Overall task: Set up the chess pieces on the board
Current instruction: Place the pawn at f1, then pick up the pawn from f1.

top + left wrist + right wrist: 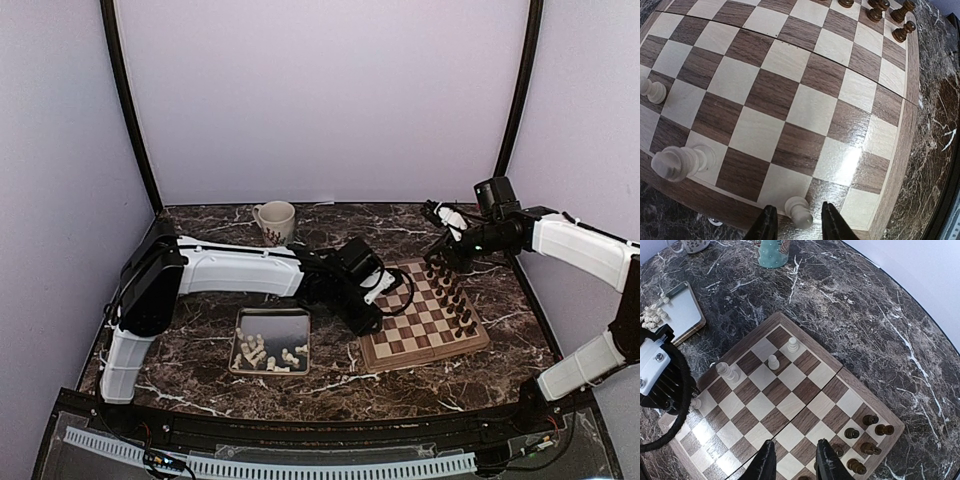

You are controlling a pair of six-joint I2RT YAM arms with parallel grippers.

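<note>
The board (425, 318) lies right of centre, with dark brown pieces (455, 300) along its far right side. My left gripper (372, 308) is at the board's left edge. In the left wrist view it (798, 220) is open, and a cream-white pawn (799, 211) stands between the fingers with a gap on each side. A tall white piece (677, 162) and another pawn (652, 90) stand to the left. My right gripper (794, 441) is open and empty above the board's right half, near the dark pieces (870, 420). Several white pieces (265, 352) lie in the tray.
A silver metal tray (272, 322) sits left of the board. A cream mug (275, 220) stands at the back. A teal mug (772, 250) shows in the right wrist view. My left arm's cable loops over the board's left part (400, 290).
</note>
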